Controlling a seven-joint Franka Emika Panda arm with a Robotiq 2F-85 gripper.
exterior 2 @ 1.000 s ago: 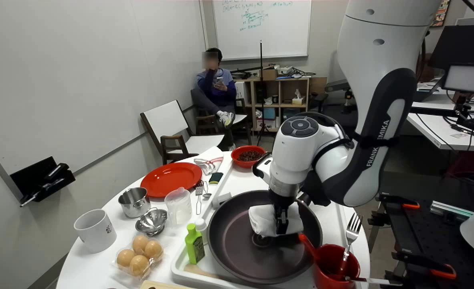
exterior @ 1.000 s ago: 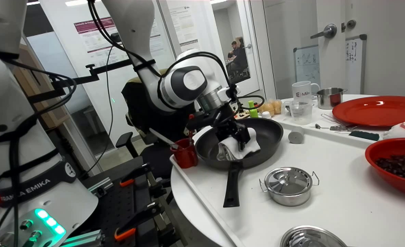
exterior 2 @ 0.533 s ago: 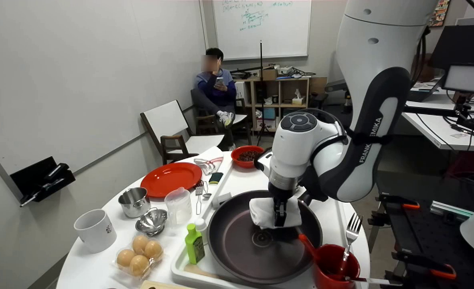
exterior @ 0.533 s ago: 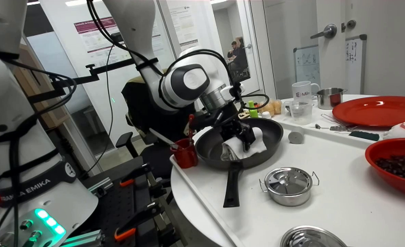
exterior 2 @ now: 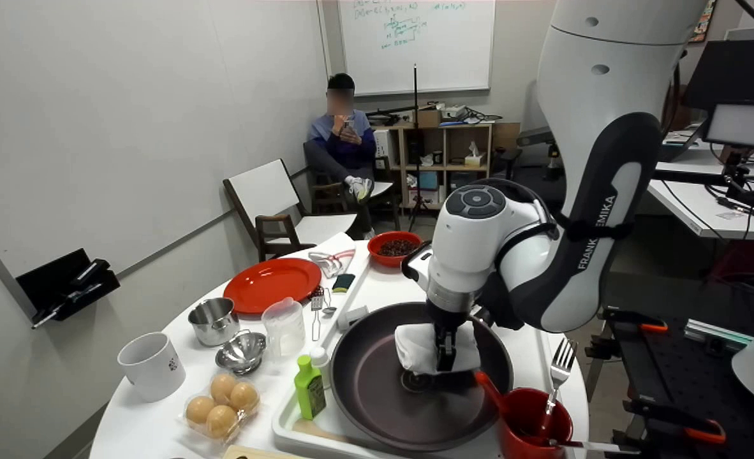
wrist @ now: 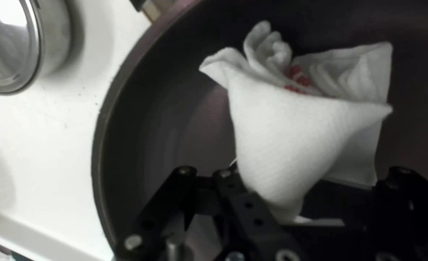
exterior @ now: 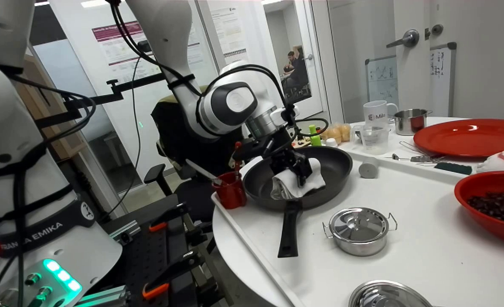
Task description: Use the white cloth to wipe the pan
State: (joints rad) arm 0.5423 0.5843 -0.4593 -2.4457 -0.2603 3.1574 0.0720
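Along the left of an exterior view, a pale wall [exterior 2: 115, 115] is seen, and below it a white desk [exterior 2: 141, 427] is lined with a white mug [exterior 2: 152, 368], a steel pot [exterior 2: 214, 322] and a clear pack of eggs [exterior 2: 219, 408]. Farther right, a red plate [exterior 2: 273, 285] and a green bottle [exterior 2: 310, 390] are passed; the bottle is stood just beside the pan [exterior 2: 386, 408], which is set on a white tray [exterior 2: 386, 284]. Inside the pan, on the half nearer its handle [exterior: 289, 232], the folded white cloth [exterior 2: 415, 349] is laid, partly bunched. Its gathered end is pinched by the end effector [exterior 2: 446, 358]; in the wrist view it is seen to be narrowed toward the jaws. Compared with half a second ago, the cloth is shifted a little toward the red cup [exterior 2: 533, 428], so that the ring mark [exterior 2: 416, 384] at the pan's centre is now partly hidden. This shift is best read as one leg of a wiping stroke, with the task judged in mid-course; since much of the pan floor is left uncovered, wider passes are likely called for. At far right a fork [exterior 2: 562, 363] is leaned in the cup, where it could be caught by a broad sweep.
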